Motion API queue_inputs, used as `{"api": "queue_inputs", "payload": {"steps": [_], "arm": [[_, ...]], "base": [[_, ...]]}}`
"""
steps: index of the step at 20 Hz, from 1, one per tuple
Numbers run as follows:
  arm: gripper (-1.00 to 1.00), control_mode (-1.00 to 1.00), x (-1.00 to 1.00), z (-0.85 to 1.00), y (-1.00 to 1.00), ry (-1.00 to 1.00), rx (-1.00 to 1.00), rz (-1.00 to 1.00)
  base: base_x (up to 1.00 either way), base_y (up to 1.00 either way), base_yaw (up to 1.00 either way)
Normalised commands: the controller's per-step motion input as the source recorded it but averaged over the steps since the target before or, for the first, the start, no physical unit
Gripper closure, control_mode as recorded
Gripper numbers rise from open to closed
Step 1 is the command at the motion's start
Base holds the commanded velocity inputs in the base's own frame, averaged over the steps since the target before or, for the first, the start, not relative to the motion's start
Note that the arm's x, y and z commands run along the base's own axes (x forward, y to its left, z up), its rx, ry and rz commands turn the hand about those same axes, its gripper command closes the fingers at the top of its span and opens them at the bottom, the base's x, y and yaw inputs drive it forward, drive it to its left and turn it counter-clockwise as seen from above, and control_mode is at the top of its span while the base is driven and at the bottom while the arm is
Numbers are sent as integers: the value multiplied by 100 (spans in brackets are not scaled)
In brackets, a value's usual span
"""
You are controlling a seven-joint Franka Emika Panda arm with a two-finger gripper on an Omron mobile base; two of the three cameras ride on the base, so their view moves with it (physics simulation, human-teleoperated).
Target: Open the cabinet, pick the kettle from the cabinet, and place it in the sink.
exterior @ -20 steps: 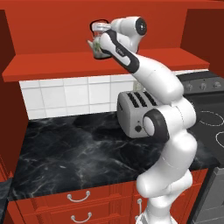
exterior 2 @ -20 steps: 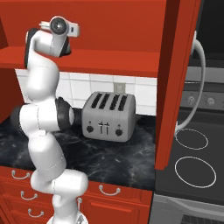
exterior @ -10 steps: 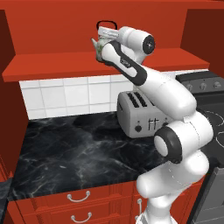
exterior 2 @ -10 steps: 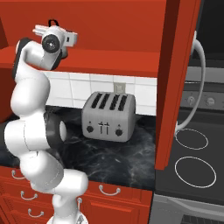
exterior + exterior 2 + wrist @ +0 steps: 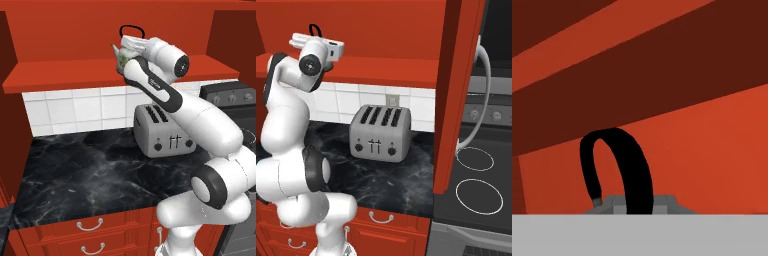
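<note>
Your kettle (image 5: 129, 49) is small, round and hard, so it looks light but smooth and slippery, and the thin black hoop handle (image 5: 619, 170) on top is the best place to take hold of it. It sits up in the open red cabinet (image 5: 75, 45), at or just above the shelf. Your gripper (image 5: 134, 50) is squeezed almost fully shut and seems to hold the kettle by its top, so go gently, because it could swing or slip.
</note>
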Motion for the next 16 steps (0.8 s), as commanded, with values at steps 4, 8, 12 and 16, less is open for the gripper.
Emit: {"api": "queue_inputs", "payload": {"steps": [4,8,12,16], "arm": [[100,-100,-57,17,-24,0,0,0],[100,-100,-62,10,-25,0,0,0],[100,-100,-68,1,-23,0,0,1],[100,-100,-70,-1,-19,0,0,1]], "base": [[0,0,0],[0,0,0],[0,0,0],[0,0,0]]}}
